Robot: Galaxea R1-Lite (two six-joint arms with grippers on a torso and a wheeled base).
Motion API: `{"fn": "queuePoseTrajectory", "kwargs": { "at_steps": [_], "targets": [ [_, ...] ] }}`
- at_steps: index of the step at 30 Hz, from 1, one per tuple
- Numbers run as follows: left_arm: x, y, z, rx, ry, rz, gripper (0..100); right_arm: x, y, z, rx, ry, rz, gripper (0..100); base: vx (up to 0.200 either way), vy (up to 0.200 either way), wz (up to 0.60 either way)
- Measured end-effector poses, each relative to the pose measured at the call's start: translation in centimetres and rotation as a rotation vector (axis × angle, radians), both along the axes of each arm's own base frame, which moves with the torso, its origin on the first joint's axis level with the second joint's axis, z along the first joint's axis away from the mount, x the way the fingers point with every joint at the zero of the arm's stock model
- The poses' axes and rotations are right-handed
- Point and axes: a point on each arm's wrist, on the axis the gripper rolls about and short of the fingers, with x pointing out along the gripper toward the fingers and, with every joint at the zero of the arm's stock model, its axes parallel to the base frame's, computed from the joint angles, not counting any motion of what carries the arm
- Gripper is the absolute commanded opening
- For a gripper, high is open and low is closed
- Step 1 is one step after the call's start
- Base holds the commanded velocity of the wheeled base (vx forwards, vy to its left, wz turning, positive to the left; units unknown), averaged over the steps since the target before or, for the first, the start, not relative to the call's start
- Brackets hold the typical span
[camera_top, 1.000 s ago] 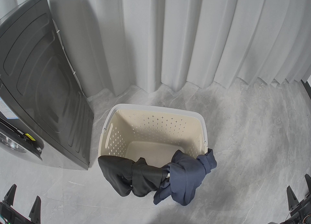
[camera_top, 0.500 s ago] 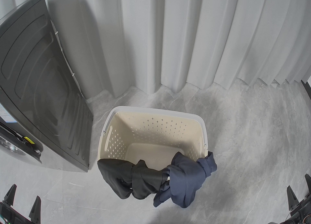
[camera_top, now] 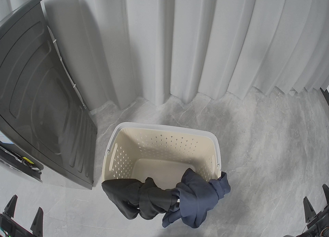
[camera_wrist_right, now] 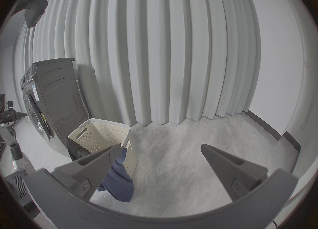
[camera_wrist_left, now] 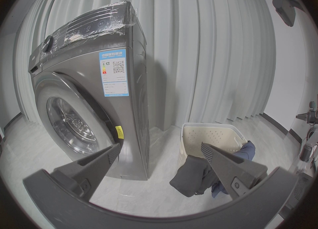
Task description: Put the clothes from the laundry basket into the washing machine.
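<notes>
A cream laundry basket [camera_top: 161,125] stands on the floor. Over its near rim hang a dark grey garment [camera_top: 135,195] and a blue garment [camera_top: 197,196], knotted together. The grey washing machine [camera_top: 41,111] stands to the basket's left, and its round glass door [camera_wrist_left: 71,127] stands slightly open. My left gripper [camera_top: 26,203] is open and empty, low at the near left, well short of the clothes. My right gripper [camera_top: 315,193] is open and empty at the near right. From the left wrist the left gripper [camera_wrist_left: 160,145] faces the washing machine [camera_wrist_left: 99,107] and the basket [camera_wrist_left: 212,133].
White curtains [camera_top: 192,42] hang close behind the basket and the machine. Bare grey floor [camera_top: 274,138] stretches to the right of the basket. A dark skirting runs along the far right wall [camera_wrist_right: 265,123].
The whole head picture has shifted: basket and clothes sit lower, the machine further left, so the camera moved. Both grippers keep their places and stay open.
</notes>
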Motion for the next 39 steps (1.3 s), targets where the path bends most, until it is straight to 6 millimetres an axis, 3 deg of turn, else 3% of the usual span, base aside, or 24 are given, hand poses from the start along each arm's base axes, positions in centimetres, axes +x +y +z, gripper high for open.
{"fn": "queuePoseTrajectory", "kwargs": {
  "at_steps": [22,31,39],
  "targets": [
    [0.0,0.0,0.0,0.001,0.0,-0.001,100,0.0,0.0,0.0,0.0,0.0,0.0,100,0.0,-0.027,0.0],
    [0.0,0.0,0.0,-0.005,0.0,0.0,100,0.0,0.0,0.0,-0.001,0.0,0.0,100,0.2,0.0,0.0],
    [0.0,0.0,0.0,-0.003,0.0,0.0,100,0.0,0.0,0.0,-0.001,0.0,0.001,100,0.0,0.0,0.0]
  ]
}}
